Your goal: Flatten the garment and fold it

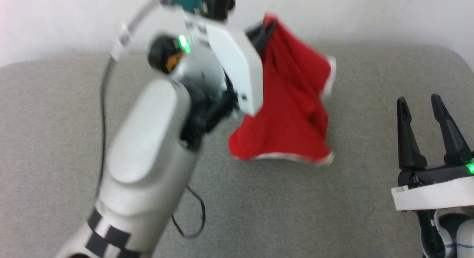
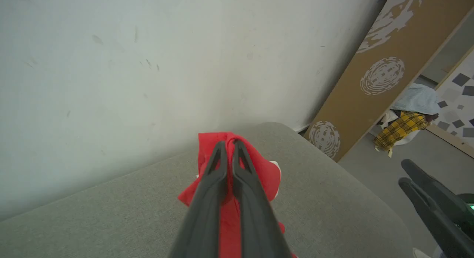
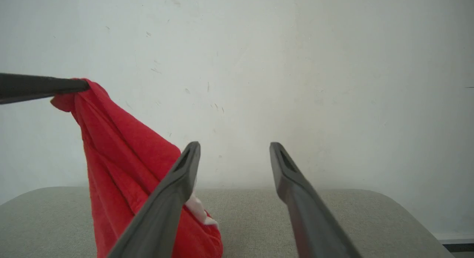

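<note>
The garment (image 1: pixel 292 106) is a pair of red shorts with white hem trim, hanging in a bunched cone from one pinched point. Its lower edge hangs above the grey cushioned surface (image 1: pixel 333 213). My left gripper (image 1: pixel 267 27) is raised high over the back of the surface and is shut on the top of the garment. In the left wrist view the two fingers (image 2: pixel 229 146) clamp a red fold of the garment (image 2: pixel 264 172). My right gripper (image 1: pixel 420 104) is held open in the air at the right, apart from the cloth. In its own view the open gripper (image 3: pixel 234 149) frames the wall, with the garment (image 3: pixel 122 165) hanging to the left.
A white wall (image 1: pixel 370 17) stands right behind the grey surface. Off its right end the left wrist view shows a brown patterned board (image 2: pixel 374 80) leaning on the wall and a pile of clothes (image 2: pixel 403 124) on the floor. A black cable (image 1: pixel 103 113) runs along my left arm.
</note>
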